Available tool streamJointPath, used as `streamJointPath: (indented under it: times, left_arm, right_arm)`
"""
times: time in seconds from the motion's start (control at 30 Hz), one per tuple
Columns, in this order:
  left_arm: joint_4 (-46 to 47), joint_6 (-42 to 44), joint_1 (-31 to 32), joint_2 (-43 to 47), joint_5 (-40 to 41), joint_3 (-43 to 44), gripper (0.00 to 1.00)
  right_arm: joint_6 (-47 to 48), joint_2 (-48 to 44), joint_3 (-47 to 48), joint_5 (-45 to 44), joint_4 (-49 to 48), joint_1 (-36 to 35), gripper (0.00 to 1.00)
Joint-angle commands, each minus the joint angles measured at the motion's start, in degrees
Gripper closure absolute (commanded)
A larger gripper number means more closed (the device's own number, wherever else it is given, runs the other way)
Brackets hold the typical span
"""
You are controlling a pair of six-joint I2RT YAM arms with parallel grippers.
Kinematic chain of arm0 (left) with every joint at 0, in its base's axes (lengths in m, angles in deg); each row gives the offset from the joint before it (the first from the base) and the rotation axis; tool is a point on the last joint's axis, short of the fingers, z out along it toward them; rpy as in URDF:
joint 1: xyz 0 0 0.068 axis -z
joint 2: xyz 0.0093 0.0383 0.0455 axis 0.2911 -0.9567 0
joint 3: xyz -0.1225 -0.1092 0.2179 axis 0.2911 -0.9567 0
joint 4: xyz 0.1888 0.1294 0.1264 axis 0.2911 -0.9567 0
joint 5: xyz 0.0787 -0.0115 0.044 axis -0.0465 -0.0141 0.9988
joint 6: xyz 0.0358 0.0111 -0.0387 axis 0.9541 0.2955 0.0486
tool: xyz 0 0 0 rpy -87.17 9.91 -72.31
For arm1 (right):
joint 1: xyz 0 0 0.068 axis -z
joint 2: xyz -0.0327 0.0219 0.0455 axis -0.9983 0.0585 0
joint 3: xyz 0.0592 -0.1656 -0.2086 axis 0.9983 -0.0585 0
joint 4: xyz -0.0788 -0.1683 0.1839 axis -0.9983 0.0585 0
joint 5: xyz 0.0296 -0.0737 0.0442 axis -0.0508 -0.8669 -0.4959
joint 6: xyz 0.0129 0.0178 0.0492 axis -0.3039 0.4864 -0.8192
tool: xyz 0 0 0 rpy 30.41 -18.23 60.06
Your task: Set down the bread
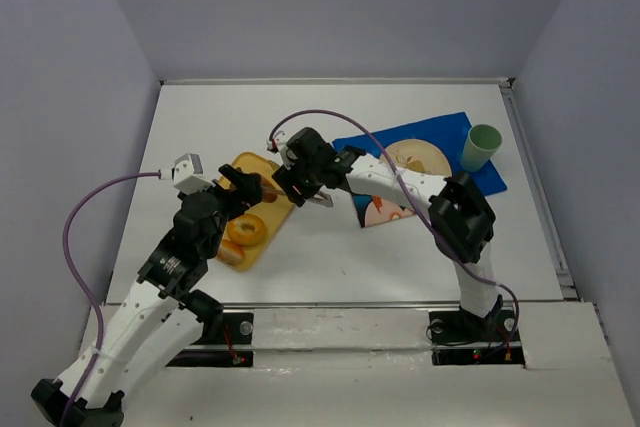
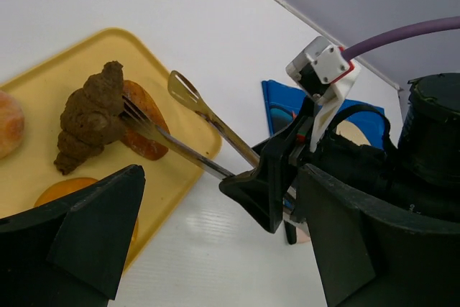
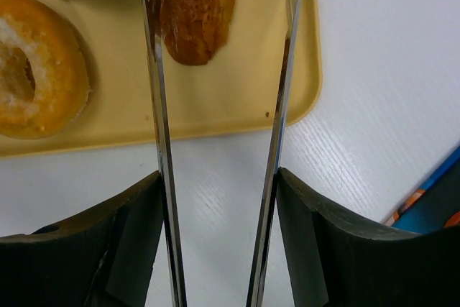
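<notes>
My right gripper point(image 1: 300, 182) point(image 3: 219, 177) holds metal tongs point(image 2: 188, 152) point(image 3: 157, 106), whose arms stand open over the yellow tray point(image 1: 262, 162) point(image 3: 215, 106). A darker brown long roll point(image 3: 198, 12) point(image 2: 146, 134) lies between the tong tips, with one tip touching it. A chocolate-brown croissant point(image 2: 90, 116) sits beside it, and the ring bagel point(image 1: 245, 230) point(image 3: 36, 62) lies nearer. A golden roll point(image 2: 6, 124) at the left edge of the left wrist view may be the bread; no cut face shows. My left gripper point(image 1: 238, 190) point(image 2: 215, 249) is open and empty above the tray.
A blue mat point(image 1: 450, 132) with a round plate point(image 1: 418, 157) lies to the right, and a green cup point(image 1: 482, 147) stands on its far corner. Another orange pastry point(image 1: 232, 255) sits at the tray's near end. The two grippers are close together.
</notes>
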Motion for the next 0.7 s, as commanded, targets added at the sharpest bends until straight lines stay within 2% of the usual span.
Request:
streamJointPath:
  times: [0.0, 0.33, 0.6, 0.67]
  left_arm:
    - [2.61, 0.08, 0.29, -0.25, 0.44, -0.64, 0.01]
    - [2.70, 0.00, 0.29, -0.42, 0.52, -0.73, 0.01]
    - [2.79, 0.09, 0.29, -0.51, 0.44, -0.73, 0.01]
    - [2.70, 0.09, 0.29, -0.42, 0.53, -0.73, 0.01]
  right_arm:
    - [3.91, 1.70, 3.69, -1.09, 1.44, -2.45, 0.34]
    - [3.91, 3.72, 5.36, -2.76, 1.97, -3.60, 0.35]
    - [1.19, 3.37, 5.28, -8.91, 3.64, -3.60, 0.52]
    - [0.40, 2.67, 4.75, -10.66, 3.99, -3.60, 0.62]
